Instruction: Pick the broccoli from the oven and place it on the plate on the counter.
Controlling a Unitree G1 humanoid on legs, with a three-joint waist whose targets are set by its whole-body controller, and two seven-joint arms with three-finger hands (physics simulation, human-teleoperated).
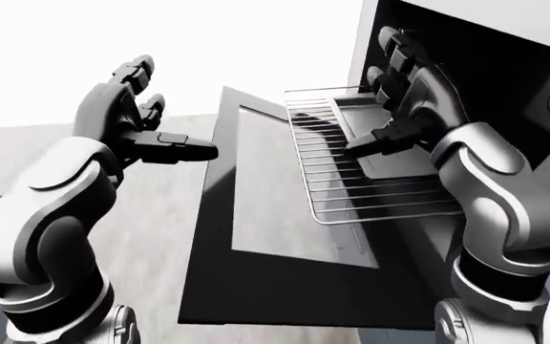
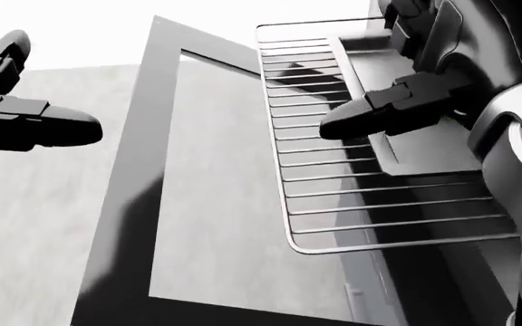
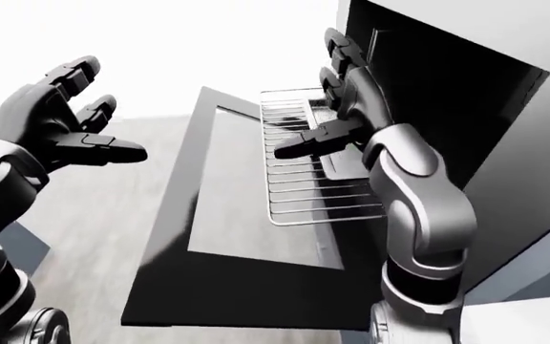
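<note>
The right hand [image 1: 404, 97], fingers spread and empty, reaches over the oven rack [image 2: 370, 170]; no broccoli shows; the left hand [image 3: 60, 118] hangs open too.

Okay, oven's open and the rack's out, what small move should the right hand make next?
Probably ease the right hand deeper into the oven cavity. Its fingers are open and empty above the wire rack, the left hand is open off to the side, and no broccoli shows on the pulled-out rack.
</note>
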